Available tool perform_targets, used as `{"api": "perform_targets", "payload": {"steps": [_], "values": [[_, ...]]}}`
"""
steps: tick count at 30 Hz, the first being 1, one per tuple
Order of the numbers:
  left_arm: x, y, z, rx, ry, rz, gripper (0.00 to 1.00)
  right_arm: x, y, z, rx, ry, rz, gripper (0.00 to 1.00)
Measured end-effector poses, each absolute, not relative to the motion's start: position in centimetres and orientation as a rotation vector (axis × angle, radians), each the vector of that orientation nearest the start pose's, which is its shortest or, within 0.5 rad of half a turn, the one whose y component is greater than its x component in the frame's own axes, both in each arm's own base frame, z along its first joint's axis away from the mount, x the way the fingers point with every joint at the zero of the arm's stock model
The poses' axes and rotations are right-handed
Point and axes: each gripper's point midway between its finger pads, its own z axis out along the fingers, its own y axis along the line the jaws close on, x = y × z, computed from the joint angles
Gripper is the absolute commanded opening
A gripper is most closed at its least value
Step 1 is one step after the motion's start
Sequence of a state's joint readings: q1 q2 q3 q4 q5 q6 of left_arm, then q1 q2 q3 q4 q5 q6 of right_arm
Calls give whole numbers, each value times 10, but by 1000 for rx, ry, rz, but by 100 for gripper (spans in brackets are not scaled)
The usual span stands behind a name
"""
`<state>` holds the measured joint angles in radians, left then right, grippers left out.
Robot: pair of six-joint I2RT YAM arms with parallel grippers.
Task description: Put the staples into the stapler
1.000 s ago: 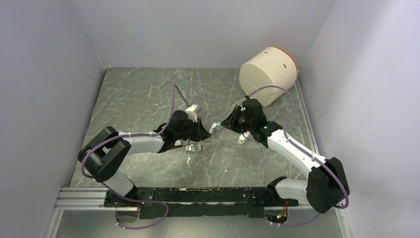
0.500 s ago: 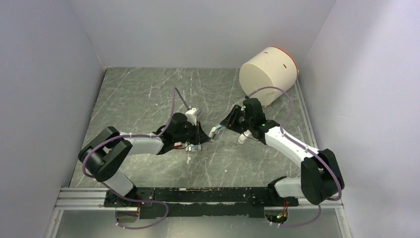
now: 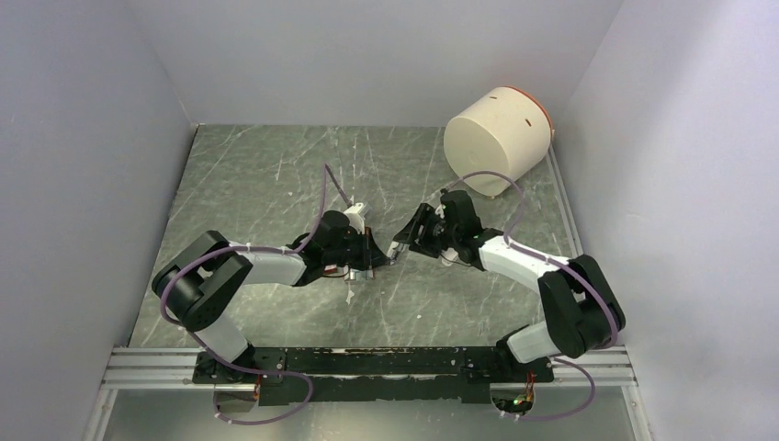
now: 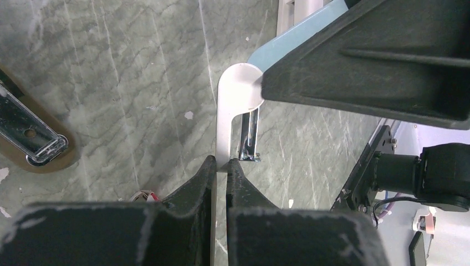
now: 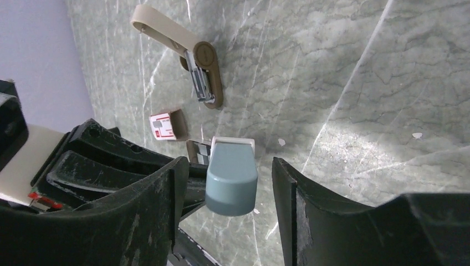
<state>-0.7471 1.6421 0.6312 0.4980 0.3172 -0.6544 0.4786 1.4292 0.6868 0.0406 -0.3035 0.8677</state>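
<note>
The stapler (image 4: pixel 235 97) has a white base, a blue-grey top (image 5: pixel 231 180) and a metal magazine (image 4: pixel 249 136) hanging between them. It is held above the table. My left gripper (image 4: pixel 220 162) is shut on the thin white base. My right gripper (image 5: pixel 228 162) is open, one finger on each side of the blue-grey top and touching neither side. From above, the stapler (image 3: pixel 395 242) spans the gap between left gripper (image 3: pixel 367 253) and right gripper (image 3: pixel 404 241). A small grey patterned block (image 5: pixel 199 151), probably the staples, lies on the table, half hidden behind the top.
A little red and white box (image 5: pixel 163 124) lies beside that block. A tan stapler-like thing (image 5: pixel 191 69) lies opened flat with its chrome channel showing, and is also seen from the left wrist (image 4: pixel 30 136). A cream tub (image 3: pixel 496 138) lies on its side at the back right.
My right gripper has opened and let go of the stapler's blue-grey top. The right arm has shifted a little to the left. The left gripper has kept its hold.
</note>
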Motion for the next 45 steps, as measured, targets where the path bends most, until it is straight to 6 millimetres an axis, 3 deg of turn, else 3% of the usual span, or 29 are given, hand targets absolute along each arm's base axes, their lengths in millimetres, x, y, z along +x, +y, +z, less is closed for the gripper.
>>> {"api": "perform_targets", "payload": {"steps": [4,10,16,20,25,30,40,45], "values": [[245,-334,59,311,2258,-1138,5,283,245,74,302,2469,999,54],[244,-334,58,305,2262,-1140,6,280,250,63,301,2500,993,37],[246,-334,58,298,2263,-1134,35,287,253,67,282,2486,968,30],[248,-329,52,272,2297,-1088,41,300,249,60,265,2496,869,29],[253,-318,50,229,2342,-987,40,320,249,51,189,2522,703,29],[259,-301,69,166,2331,-884,42,336,259,45,65,2554,538,29],[277,-240,127,-32,2167,-608,48,342,277,35,-113,2605,329,33],[276,-226,126,-53,2161,-548,48,346,281,28,-139,2629,275,36]]}}
